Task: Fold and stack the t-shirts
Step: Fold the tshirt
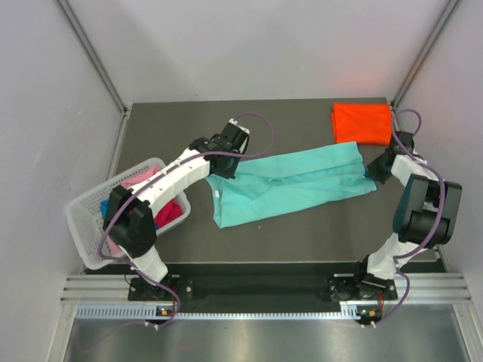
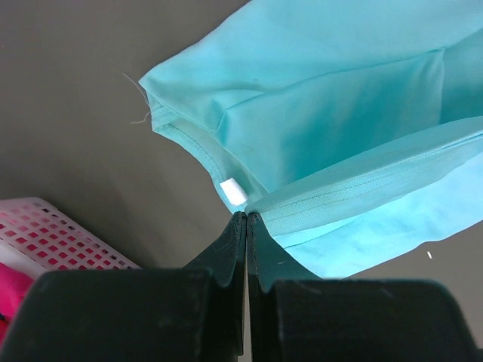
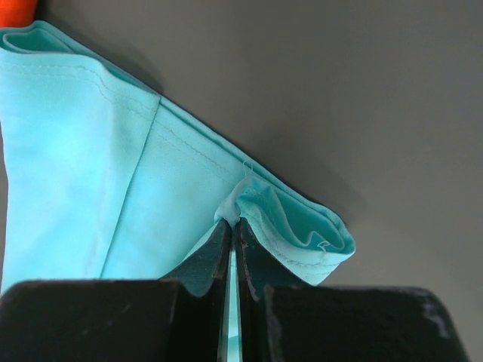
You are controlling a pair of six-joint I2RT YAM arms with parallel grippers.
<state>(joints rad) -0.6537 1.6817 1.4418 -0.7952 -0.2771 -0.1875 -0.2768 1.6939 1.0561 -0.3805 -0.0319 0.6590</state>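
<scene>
One teal t-shirt (image 1: 302,179), one orange t-shirt (image 1: 362,123) — one basket (image 1: 80,226)

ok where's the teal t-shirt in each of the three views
top external: teal t-shirt lies mid-table, stretched between left pincer and right pincer
left wrist: teal t-shirt fills the upper right, its stitched edge pinched at the closed tips
right wrist: teal t-shirt fills the left, its folded edge pinched at the closed tips
shared landmark: the dark tabletop, in all three
</scene>
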